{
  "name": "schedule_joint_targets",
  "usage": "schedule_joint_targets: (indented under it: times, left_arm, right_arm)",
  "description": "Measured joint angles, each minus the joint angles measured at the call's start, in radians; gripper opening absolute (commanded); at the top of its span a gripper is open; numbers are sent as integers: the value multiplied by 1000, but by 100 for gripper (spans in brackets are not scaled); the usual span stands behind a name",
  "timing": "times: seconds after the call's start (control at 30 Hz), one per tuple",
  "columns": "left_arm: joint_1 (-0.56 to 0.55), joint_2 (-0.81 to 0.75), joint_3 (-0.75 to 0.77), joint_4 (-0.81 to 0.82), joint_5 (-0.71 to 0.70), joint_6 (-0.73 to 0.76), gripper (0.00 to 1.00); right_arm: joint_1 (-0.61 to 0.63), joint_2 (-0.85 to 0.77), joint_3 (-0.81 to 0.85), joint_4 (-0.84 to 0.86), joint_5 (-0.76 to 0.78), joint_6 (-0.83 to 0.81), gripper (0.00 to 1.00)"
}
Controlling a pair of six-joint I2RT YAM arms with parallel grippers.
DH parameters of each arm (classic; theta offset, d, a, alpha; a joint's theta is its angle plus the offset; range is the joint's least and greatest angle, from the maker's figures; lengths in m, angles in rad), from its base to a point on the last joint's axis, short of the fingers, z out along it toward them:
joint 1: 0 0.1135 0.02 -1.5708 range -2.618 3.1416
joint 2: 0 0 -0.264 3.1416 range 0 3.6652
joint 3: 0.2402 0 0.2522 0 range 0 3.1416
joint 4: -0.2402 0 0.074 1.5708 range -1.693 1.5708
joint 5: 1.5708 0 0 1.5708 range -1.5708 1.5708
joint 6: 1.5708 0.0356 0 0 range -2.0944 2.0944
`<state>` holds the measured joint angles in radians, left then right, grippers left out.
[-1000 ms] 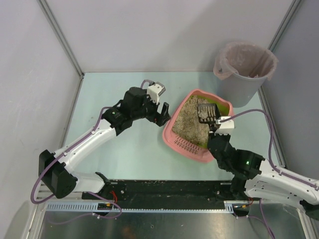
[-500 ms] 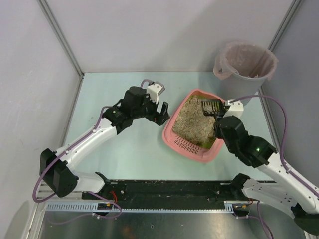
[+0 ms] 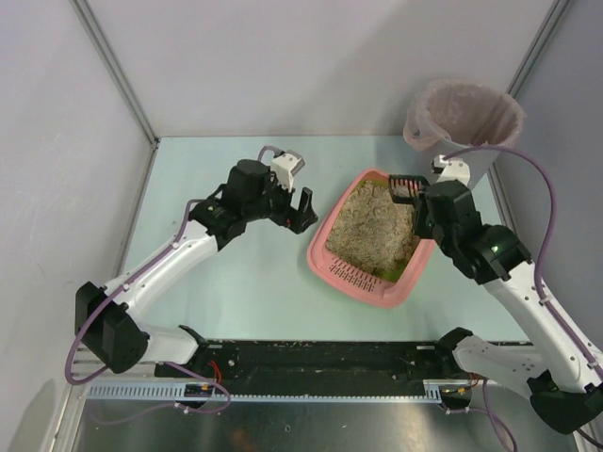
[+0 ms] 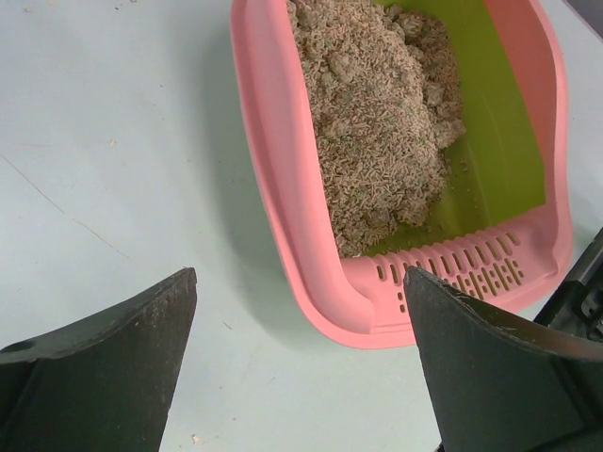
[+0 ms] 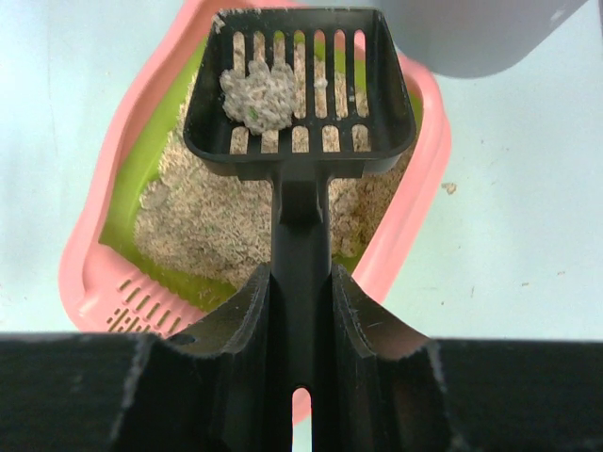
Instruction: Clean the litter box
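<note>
One litter box (image 3: 350, 273) lies right of centre on the table (image 3: 236, 273), with the lined bucket (image 3: 415, 122) just beyond its far corner. The left gripper (image 4: 300, 282) hangs spread and empty beside the box. The right gripper (image 5: 300, 282) is clamped on the scoop (image 5: 300, 165), which carries a clump (image 5: 257, 92). Tilting the scoop short of the bucket could drop the clump onto the table.

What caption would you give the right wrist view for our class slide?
Right claw holds a black scoop with a litter clump over the pink litter box.
</note>
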<state>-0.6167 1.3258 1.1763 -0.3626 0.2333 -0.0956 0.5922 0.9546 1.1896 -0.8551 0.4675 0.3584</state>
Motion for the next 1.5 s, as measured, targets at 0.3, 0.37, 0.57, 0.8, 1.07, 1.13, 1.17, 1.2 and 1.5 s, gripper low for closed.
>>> schedule_joint_targets:
  times: [0.3,0.37,0.57,0.8,1.07,1.13,1.17,1.2,1.5]
  left_arm:
    - [19,-5,0,0,6,-2,95]
    - [20,-11,0,0,7,-2,96]
    - [26,-20,0,0,6,-2,96]
    - [32,-20,0,0,5,-2,96]
    - [37,-21,0,0,5,-2,96]
    - [37,-21,0,0,5,-2,96]
    - [37,-21,0,0,6,-2,96]
    - [37,-21,0,0,6,-2,96]
    - [37,-21,0,0,6,-2,96]
  right_arm:
    - [-146,177,319,-137,-60,-75,0]
    - [-187,224,393,-151,-66,-101,0]
    - [-292,354,572,-163,-105,-174,0]
    - [-441,510,735,-134,-217,-231,0]
    - [-621,606,784,-56,-475,-216,0]
    - [-650,621,785,-29,-538,-194,0]
    - [-665,629,786,-16,-571,-181,0]
    - [-678,639,786,-2,-613,-166,0]
    - [-848,709,753,202,-952,47,0]
